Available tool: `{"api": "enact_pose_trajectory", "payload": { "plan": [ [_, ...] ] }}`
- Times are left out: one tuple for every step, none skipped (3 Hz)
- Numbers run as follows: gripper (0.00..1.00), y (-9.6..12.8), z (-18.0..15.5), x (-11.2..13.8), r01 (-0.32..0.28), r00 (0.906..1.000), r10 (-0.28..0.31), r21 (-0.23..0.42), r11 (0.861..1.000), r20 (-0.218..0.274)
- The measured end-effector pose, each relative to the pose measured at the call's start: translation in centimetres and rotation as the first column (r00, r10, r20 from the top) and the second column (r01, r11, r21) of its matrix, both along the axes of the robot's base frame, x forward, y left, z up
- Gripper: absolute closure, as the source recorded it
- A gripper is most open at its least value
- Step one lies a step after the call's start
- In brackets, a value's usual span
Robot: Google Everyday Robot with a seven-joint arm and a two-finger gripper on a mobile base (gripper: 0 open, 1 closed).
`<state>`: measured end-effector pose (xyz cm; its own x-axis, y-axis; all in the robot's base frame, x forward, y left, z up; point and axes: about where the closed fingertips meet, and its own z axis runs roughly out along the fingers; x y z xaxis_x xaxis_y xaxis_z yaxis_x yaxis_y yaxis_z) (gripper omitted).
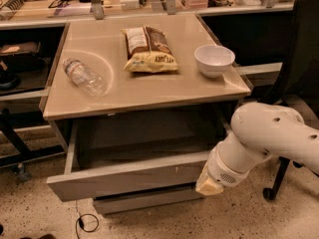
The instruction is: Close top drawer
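Observation:
The top drawer (pixel 124 179) is a wide grey box pulled out from under the beige tabletop, its inside dark and empty as far as I can see. Its flat front panel has small white scuffs. My gripper (pixel 208 185) hangs at the end of the white arm, at the right end of the drawer front, touching or nearly touching the panel. Its cream tip points down and left.
On the tabletop (pixel 149 91) lie a clear plastic bottle (pixel 83 76), a chip bag (pixel 148 50) and a white bowl (pixel 214 60). A narrower drawer front (pixel 144 201) sits below. A black office chair (pixel 299 63) stands at right. A cable (pixel 85 222) lies on the floor.

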<state>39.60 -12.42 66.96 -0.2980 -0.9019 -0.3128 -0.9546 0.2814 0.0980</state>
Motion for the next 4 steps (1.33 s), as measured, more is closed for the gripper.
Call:
{"api": "enact_pose_trajectory", "payload": {
  "plan": [
    [1.0,0.0,0.3,1.7,0.004,0.9996,-0.003,-0.013,1.0,0.028],
    [1.0,-0.1,-1.1,3.7,0.009,0.9994,-0.007,-0.036,0.999,0.033],
    [1.0,-0.3,-1.9,5.7,0.008,0.9994,-0.006,-0.05,0.999,0.035],
    [0.81,-0.2,-2.0,5.8,0.007,0.9994,-0.005,-0.05,0.999,0.035]
  ]
}}
